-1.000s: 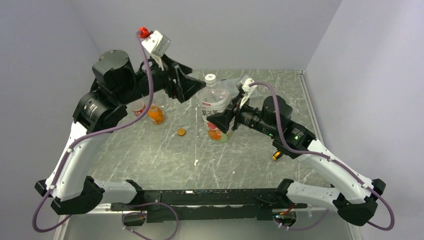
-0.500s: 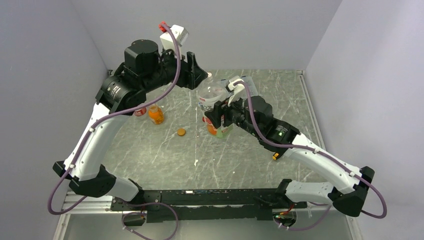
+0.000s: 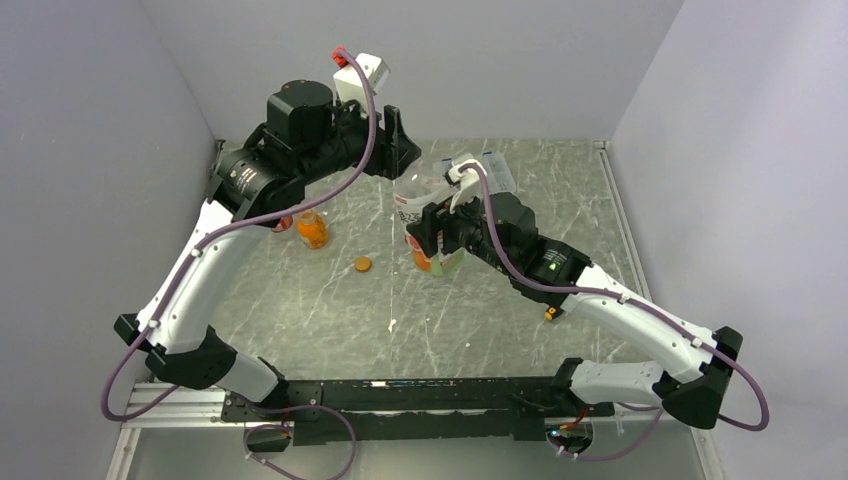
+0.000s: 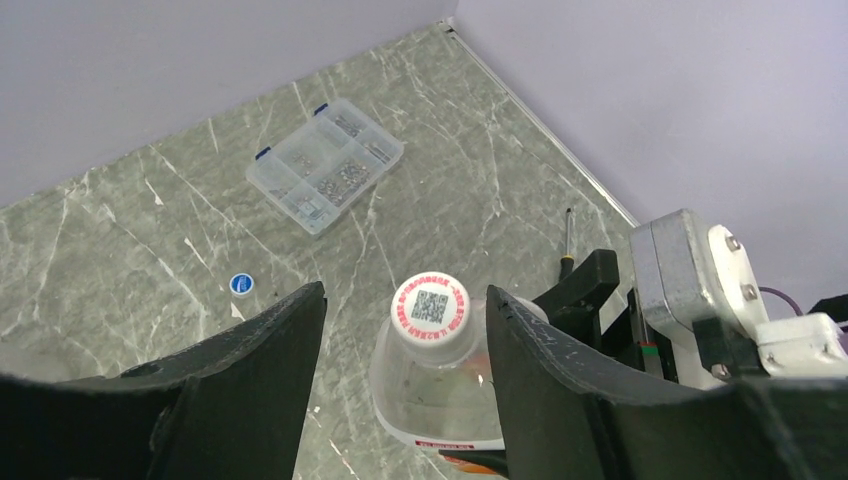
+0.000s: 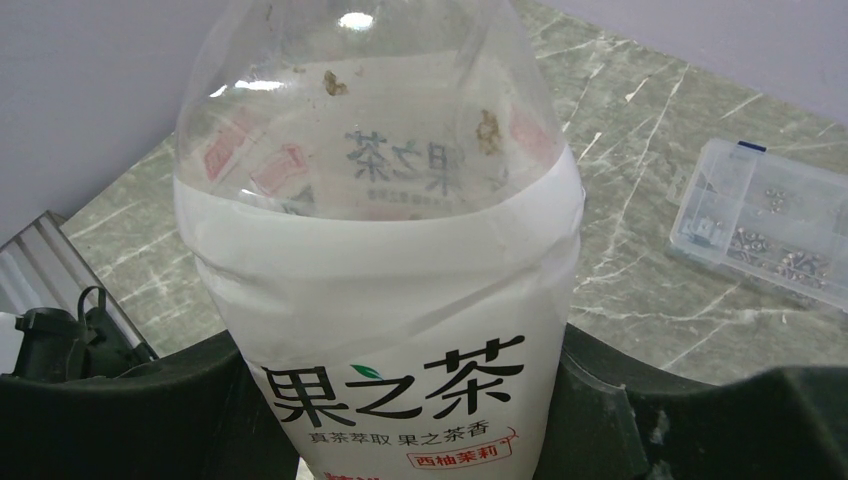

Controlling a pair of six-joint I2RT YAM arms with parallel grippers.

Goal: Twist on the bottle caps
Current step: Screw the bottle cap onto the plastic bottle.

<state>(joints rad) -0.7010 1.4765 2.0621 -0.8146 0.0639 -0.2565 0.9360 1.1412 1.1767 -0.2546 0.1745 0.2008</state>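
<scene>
The white-labelled bottle (image 5: pixel 390 300) with orange-green contents is held up above the table (image 3: pixel 425 215). My right gripper (image 3: pixel 432 238) is shut on its label, a finger pressed to each side. A whitish cap (image 4: pixel 431 305) printed with a code sits on the bottle's neck. Looking down on it, my left gripper (image 4: pixel 405 300) is open and straddles the cap, with a gap showing on both sides. An orange cap (image 3: pixel 362 264) and a blue cap (image 4: pixel 240 284) lie loose on the table. A squat orange bottle (image 3: pixel 312 230) stands to the left, and a red-labelled bottle (image 3: pixel 279 221) is partly hidden by my left arm.
A flat clear compartment box (image 4: pixel 325 165) lies toward the far wall. A small screwdriver (image 3: pixel 550 312) rests on the table under my right arm. Walls close in the table on the left, the far side and the right.
My left arm has swung from beside the bottle's neck to above it, and its jaws have narrowed around the cap. My right gripper has shifted slightly while holding the bottle.
</scene>
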